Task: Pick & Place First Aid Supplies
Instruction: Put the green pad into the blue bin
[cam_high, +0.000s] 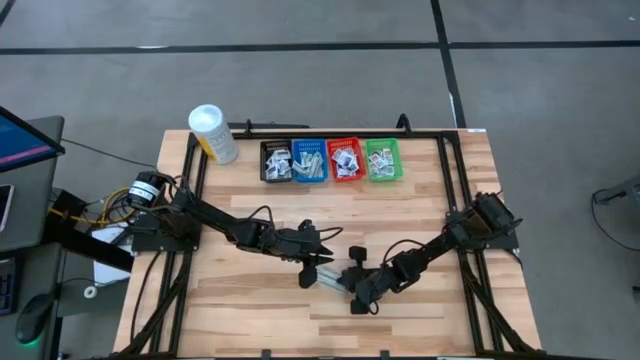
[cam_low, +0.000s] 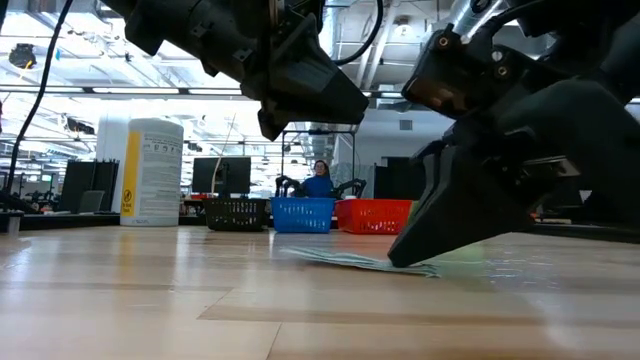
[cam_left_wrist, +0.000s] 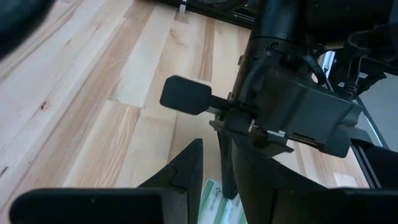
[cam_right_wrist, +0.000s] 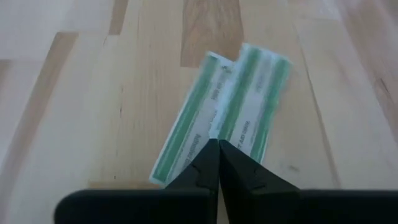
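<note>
Two narrow pale-green strips (cam_right_wrist: 236, 106) lie side by side, partly overlapping, flat on the wooden table (cam_high: 250, 320) near its middle. My right gripper (cam_right_wrist: 217, 146) slants down from the table's right and is shut on their near end. In the low view its tip (cam_low: 400, 262) meets the strips (cam_low: 350, 261) at the table top. My left gripper (cam_high: 312, 262) hangs open just left of the strips, raised off the table (cam_low: 300, 110), with nothing between its fingers. The strips (cam_left_wrist: 216, 202) show below its gap. My right gripper has its two fingertips (cam_right_wrist: 208, 155) closed together on the strips' near end (cam_right_wrist: 214, 134), where the two strips overlap. It comes slanting down from the table's right and far side. The strips lie flat on the table. Whether one or both are pinched, I cannot tell.
Along the far edge stand a black basket (cam_high: 277, 160), a blue basket (cam_high: 309, 160), a red basket (cam_high: 345, 160) and a green basket (cam_high: 382, 160), each with small packets inside. A tall white tub (cam_high: 213, 133) stands to their left. A person sits far behind the table (cam_low: 320, 180).
</note>
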